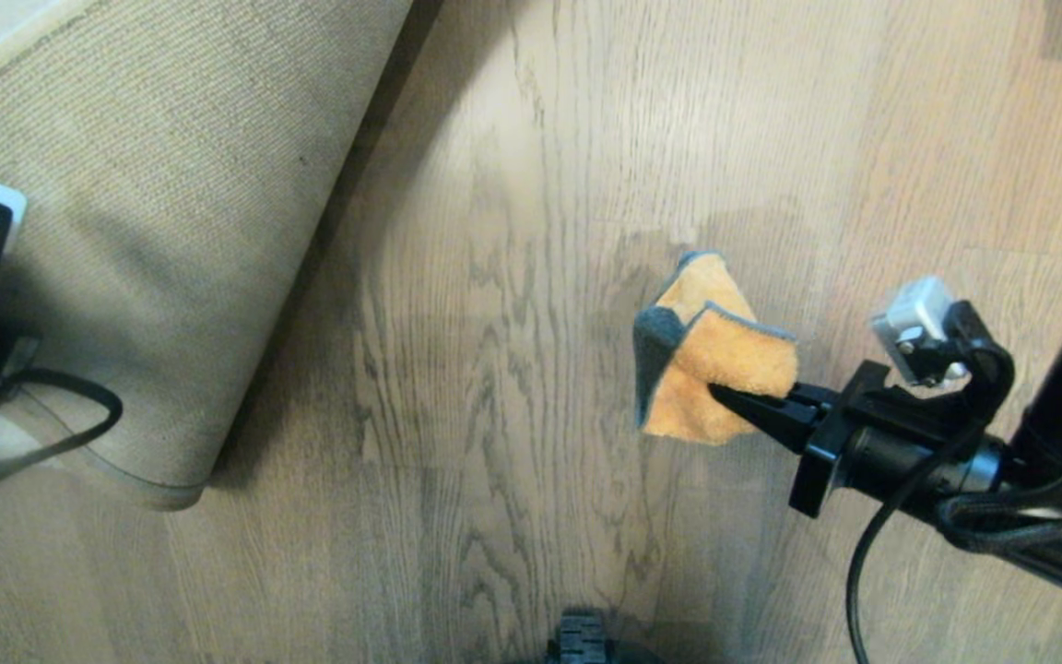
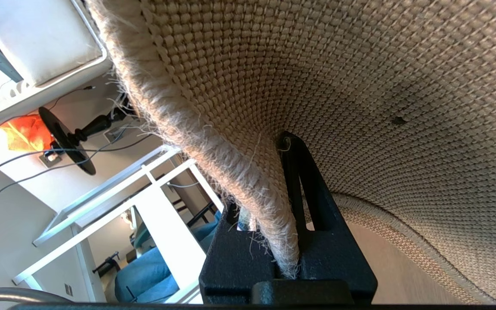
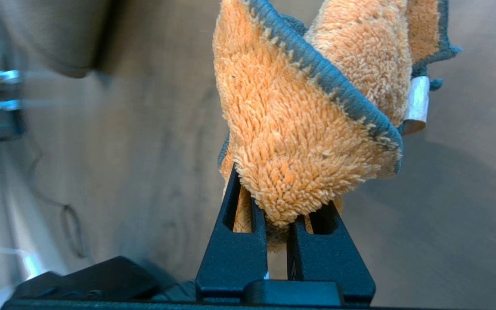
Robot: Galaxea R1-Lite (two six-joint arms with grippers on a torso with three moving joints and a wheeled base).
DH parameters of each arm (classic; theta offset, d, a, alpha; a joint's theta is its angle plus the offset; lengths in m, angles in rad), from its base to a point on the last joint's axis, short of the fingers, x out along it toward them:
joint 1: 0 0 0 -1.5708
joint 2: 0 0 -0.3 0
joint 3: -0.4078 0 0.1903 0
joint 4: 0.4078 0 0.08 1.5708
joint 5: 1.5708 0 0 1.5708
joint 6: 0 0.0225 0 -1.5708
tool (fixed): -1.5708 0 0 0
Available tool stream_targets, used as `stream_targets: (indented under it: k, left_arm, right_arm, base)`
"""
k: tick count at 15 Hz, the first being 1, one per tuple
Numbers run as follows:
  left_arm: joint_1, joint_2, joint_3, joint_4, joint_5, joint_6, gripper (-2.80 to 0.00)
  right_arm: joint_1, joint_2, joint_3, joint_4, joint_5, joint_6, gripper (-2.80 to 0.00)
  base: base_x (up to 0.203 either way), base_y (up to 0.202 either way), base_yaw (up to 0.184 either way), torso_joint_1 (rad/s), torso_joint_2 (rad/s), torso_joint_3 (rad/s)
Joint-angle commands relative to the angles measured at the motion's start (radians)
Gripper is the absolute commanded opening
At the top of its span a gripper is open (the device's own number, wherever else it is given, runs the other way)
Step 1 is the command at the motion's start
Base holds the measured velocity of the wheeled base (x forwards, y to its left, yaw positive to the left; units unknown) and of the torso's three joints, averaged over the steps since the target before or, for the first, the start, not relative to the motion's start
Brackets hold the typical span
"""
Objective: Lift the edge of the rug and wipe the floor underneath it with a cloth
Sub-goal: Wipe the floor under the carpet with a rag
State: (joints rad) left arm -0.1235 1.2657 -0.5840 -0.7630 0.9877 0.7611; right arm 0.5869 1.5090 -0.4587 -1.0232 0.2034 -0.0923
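The rug edge (image 1: 245,304) is lifted at the left, its tan woven backing turned toward me and its rounded corner hanging low. My left gripper (image 2: 289,202) is shut on the rug edge (image 2: 230,172); in the head view only the left arm's black body shows at the far left. My right gripper (image 1: 725,397) reaches in from the right, shut on the fluffy orange cloth (image 1: 706,369) with grey trim. The cloth (image 3: 299,125) hangs bunched over the grey-brown plank floor (image 1: 494,369), to the right of the raised rug. It does not touch the floor.
A black cable (image 1: 61,415) loops beside the left arm, in front of the rug backing. White furniture frames (image 2: 144,193) and a blue cushion (image 2: 144,275) lie beyond the rug in the left wrist view. A dark part of my base (image 1: 582,641) shows at the bottom.
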Motion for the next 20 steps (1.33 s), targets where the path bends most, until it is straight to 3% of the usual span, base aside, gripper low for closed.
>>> stream_targets:
  k: [1,5,10,14,20]
  left_arm:
    - [-0.001,-0.008,0.001,-0.006,0.006,0.004,-2.8]
    - [0.001,-0.017,0.004,-0.006,0.005,0.004,-2.8]
    - [0.002,-0.017,0.006,-0.004,0.008,0.004,-2.8]
    - [0.003,-0.014,0.015,-0.005,0.008,0.004,-2.8]
    - [0.004,-0.006,0.024,-0.006,0.006,0.004,-2.8]
  right_arm:
    - [0.061,0.088,-0.046,-0.011,0.002,-0.001,-2.8]
    - [0.142,0.204,-0.106,-0.03,-0.001,0.051,-2.8]
    - [0.155,0.356,-0.146,-0.144,0.001,0.091,-2.8]
    - [0.166,0.438,-0.179,-0.212,0.0,0.173,-2.8]
    - [0.233,0.551,-0.287,-0.22,-0.013,0.235,-2.8]
  base:
    - [0.0,0.0,0.0,0.0,0.0,0.0]
    - [0.0,0.0,0.0,0.0,0.0,0.0]
    - [0.0,0.0,0.0,0.0,0.0,0.0]
    - [0.0,0.0,0.0,0.0,0.0,0.0]
    - [0.0,0.0,0.0,0.0,0.0,0.0]
